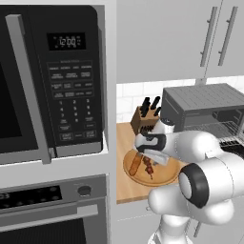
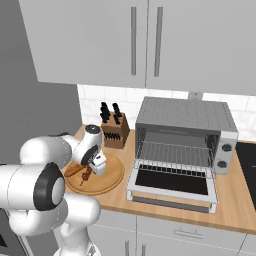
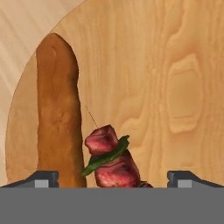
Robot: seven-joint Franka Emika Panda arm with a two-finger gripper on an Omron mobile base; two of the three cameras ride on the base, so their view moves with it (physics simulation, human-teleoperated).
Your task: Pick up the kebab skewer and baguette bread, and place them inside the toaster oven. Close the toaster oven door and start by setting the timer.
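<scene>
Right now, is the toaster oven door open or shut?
Open. The toaster oven door is folded down flat in front of the toaster oven, and the wire rack inside is exposed.

arm: bent low, reaching forward-down | gripper (image 3: 112,177): pointing down, fingers (image 3: 43,178) spread wide, nothing held

The skewer (image 3: 111,159) and baguette (image 3: 59,113) lie side by side on a round wooden board (image 2: 107,182). The grey oven (image 2: 185,137) stands beside it, its door (image 2: 172,186) dropped open.
</scene>
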